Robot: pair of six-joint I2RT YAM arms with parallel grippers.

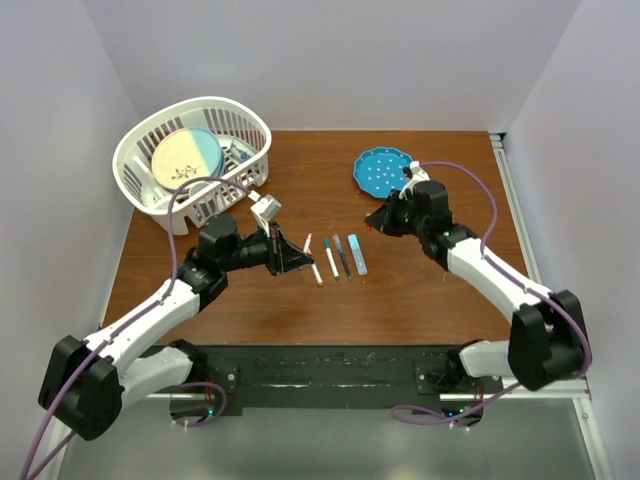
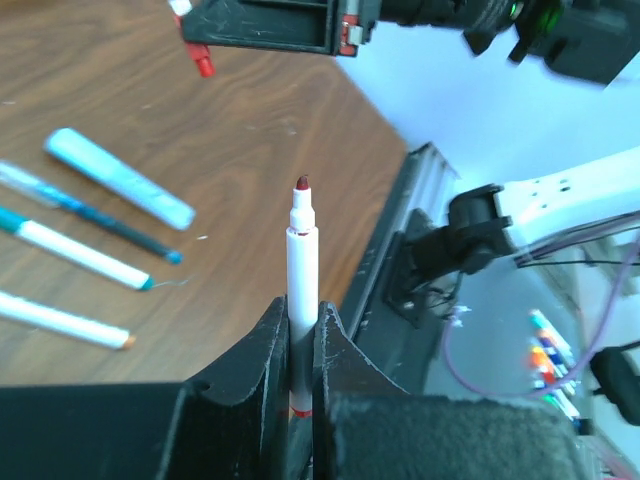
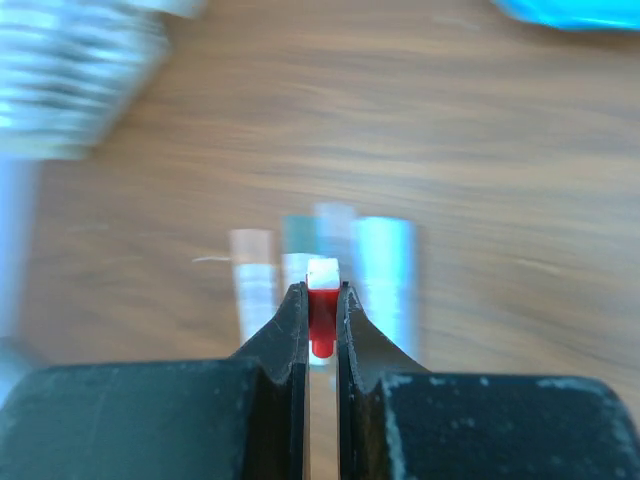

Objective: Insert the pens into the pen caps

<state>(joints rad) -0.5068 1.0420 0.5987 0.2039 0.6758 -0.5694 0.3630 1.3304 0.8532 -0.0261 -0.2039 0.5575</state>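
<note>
Left tool [image 2: 300,322]: closed on the lower barrel of the red-tipped pen [image 2: 301,250]. The pen projects straight out past the jaws with its tip bare.
Right tool [image 3: 321,300]: closed on the red cap [image 3: 321,322], which is pinched between the fingertips with one end projecting. Which end is the open one cannot be told from the blurred wrist view.
Relative position: in the left wrist view the cap is seen up and to the left of the pen tip, well apart from it and off the pen's axis.
Step in hand: judged to be the mating of this pen and this cap in the air above the bench [image 1: 400,295].
Alignment: the cap's mouth is to be turned toward the tip and its bore brought onto the pen's axis before the gap is closed.
Insertion: a straight push along the barrel is advised. Under a sideways load the thin pen is likely to pivot in the jaws, or the small cap to slip.
Loose pens [image 1: 331,258]: four are laid side by side on the bench between the arms.
Surroundings: a white basket [image 1: 195,103] is placed at the rear left and a blue plate [image 1: 380,172] at the rear right. Other caps can be made out on the loose pens.
</note>
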